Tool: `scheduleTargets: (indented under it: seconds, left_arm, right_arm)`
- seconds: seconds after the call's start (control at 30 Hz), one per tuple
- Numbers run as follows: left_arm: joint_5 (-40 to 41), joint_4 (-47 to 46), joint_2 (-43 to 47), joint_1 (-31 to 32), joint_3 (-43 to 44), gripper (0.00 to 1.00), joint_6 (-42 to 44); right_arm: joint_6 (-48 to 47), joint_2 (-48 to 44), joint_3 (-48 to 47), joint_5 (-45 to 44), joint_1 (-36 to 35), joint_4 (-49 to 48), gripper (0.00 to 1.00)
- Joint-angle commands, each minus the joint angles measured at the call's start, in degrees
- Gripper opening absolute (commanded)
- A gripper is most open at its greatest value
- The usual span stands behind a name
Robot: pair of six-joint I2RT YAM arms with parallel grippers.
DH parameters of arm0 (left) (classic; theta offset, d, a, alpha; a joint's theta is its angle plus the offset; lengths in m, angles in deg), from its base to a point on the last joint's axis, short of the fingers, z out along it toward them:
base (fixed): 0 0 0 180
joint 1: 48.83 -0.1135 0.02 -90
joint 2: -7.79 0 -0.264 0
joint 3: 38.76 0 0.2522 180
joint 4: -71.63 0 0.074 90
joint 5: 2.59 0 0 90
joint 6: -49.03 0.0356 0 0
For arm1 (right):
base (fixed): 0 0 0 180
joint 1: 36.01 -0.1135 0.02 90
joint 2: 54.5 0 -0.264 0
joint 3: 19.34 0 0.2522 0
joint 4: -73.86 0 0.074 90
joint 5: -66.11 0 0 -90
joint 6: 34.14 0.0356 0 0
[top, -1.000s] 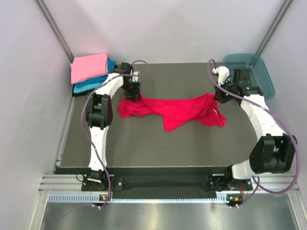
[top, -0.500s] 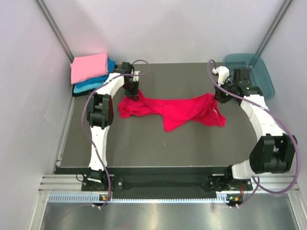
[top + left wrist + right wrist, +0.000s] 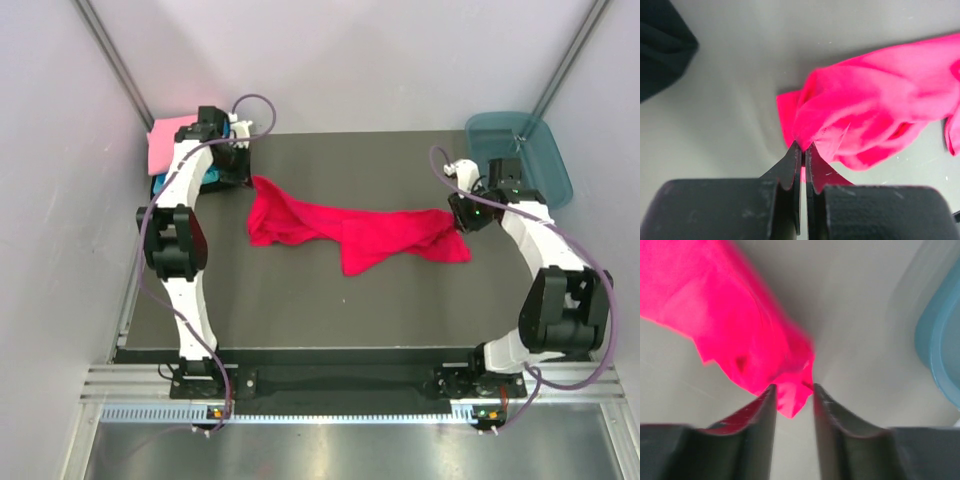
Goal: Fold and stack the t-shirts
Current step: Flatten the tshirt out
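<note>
A crimson-red t-shirt (image 3: 370, 230) lies stretched in a rumpled band across the dark mat. My left gripper (image 3: 250, 178) is at the back left, shut on that shirt's left corner (image 3: 802, 146); red cloth (image 3: 875, 105) bunches just past the fingertips. My right gripper (image 3: 458, 218) stands open at the shirt's right end, with the loose red tip (image 3: 790, 400) lying between its parted fingers. A pink t-shirt (image 3: 163, 145) tops a folded pile at the back left, with a turquoise one (image 3: 163, 184) under it. A black t-shirt (image 3: 660, 45) shows in the left wrist view.
A translucent teal tub (image 3: 530, 150) sits off the mat's back right corner, close to my right gripper; its rim (image 3: 940, 350) shows in the right wrist view. White walls close in both sides. My left arm reaches over the folded pile.
My left gripper shut on the red shirt's left corner and pulled it toward the back left, stretching the cloth. My right gripper opened and let go of the right end.
</note>
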Motion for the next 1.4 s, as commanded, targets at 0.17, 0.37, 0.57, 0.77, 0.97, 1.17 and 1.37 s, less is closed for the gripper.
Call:
scheduleTargets:
  seconds: [0.17, 0.37, 0.57, 0.77, 0.97, 1.17, 1.37]
  left_arm:
    - [-5.1, 1.8, 2.1, 2.5, 1.0, 0.0, 4.1]
    - [-4.6, 2.6, 2.0, 3.8, 0.9, 0.0, 5.6]
    - [-4.2, 2.9, 3.2, 4.6, -1.3, 0.0, 6.2]
    - [-2.4, 2.8, 4.1, 5.0, -2.4, 0.0, 7.0]
    - [-1.8, 2.8, 4.3, 5.0, -3.9, 0.0, 7.0]
    - [-1.5, 3.0, 4.5, 5.0, -4.7, 0.0, 7.0]
    - [-1.1, 3.0, 5.4, 5.0, -6.4, 0.0, 7.1]
  right_arm:
    - [-11.9, 12.8, -28.9, 9.8, -8.2, 13.8, 0.48]
    - [-16.6, 39.1, -61.6, 22.5, -16.4, 41.2, 0.45]
    - [-24.5, 49.4, -66.6, 20.4, -23.2, 45.4, 0.45]
    - [-27.5, 52.2, -66.3, 21.2, -27.0, 45.6, 0.48]
    - [-25.2, 53.0, -66.5, 21.0, -28.1, 39.8, 0.49]
    - [-21.5, 55.2, -66.7, 21.8, -28.8, 34.7, 0.52]
    - [-12.7, 55.9, -66.8, 21.9, -28.8, 23.5, 0.57]
